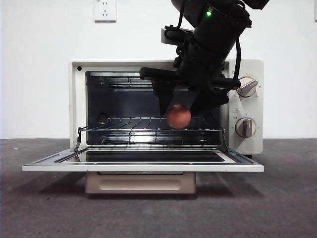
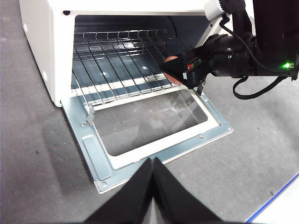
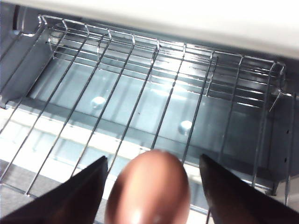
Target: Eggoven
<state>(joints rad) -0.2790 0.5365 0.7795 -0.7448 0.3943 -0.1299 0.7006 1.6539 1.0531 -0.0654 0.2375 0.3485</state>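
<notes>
The cream toaster oven (image 1: 74,99) stands with its door (image 1: 143,167) folded down flat. My right gripper (image 1: 179,111) reaches into the oven mouth over the wire rack (image 1: 124,130). The reddish-brown egg (image 1: 178,116) is between its jaws at rack level, near the rack's front right. In the right wrist view the egg (image 3: 148,189) fills most of the space between the jaws, with a narrow gap showing on one side. The left wrist view shows the egg (image 2: 170,60) mostly hidden behind that gripper. My left gripper (image 2: 152,163) is shut and empty, hovering in front of the open door.
Two knobs (image 1: 246,87) sit on the oven's right panel. The beige handle (image 1: 141,182) hangs under the open door. A wall socket (image 1: 105,10) is on the white wall behind. The table is dark grey.
</notes>
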